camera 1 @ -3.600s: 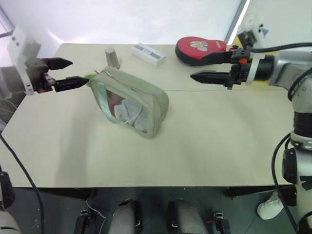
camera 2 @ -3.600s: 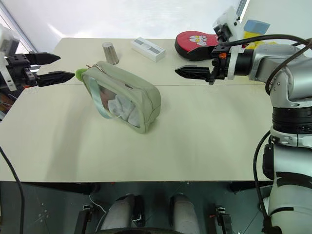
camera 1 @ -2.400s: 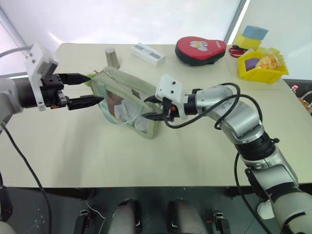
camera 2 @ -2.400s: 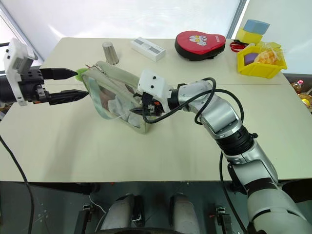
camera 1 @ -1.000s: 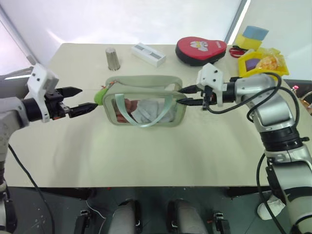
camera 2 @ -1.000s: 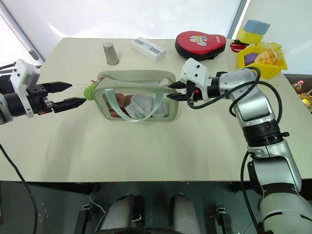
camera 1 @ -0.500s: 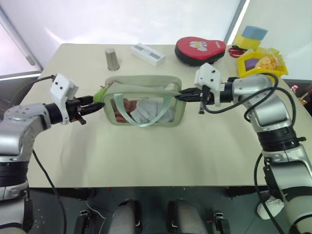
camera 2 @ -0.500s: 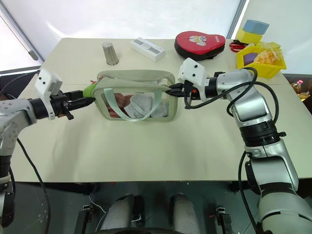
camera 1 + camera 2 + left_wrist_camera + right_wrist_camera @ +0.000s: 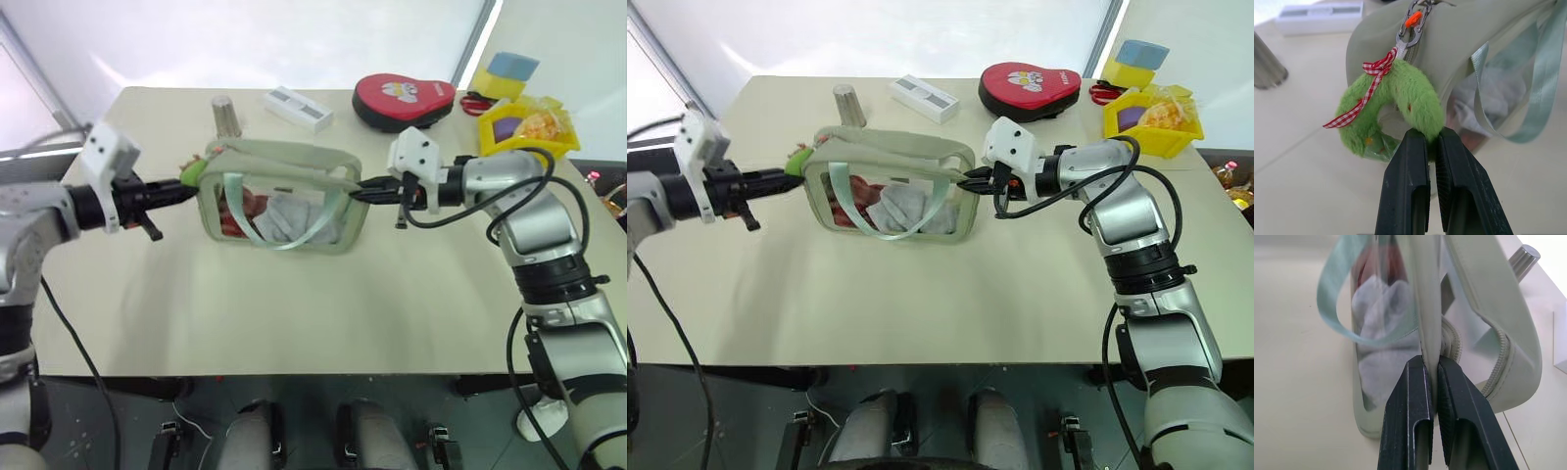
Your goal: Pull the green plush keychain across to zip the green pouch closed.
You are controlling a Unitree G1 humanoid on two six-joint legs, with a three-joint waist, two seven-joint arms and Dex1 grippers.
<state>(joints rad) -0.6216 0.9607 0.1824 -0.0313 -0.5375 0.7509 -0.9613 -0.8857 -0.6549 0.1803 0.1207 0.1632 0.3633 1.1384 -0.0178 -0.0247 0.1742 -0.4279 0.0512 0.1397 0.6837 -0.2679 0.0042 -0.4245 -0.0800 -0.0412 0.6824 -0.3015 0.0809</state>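
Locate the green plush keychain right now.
The green plush keychain hangs at the left end of the green pouch, clipped to its zipper and pinched by the left gripper, in front of the metal cup.

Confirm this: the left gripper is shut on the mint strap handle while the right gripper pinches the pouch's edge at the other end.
Not quite. The left gripper is shut on the green plush keychain, not the mint strap handle; the left wrist view shows it. The right gripper does pinch the green pouch at its other end.

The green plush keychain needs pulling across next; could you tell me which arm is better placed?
Left: its gripper is shut on the green plush keychain, while the right gripper pinches the green pouch's far edge.
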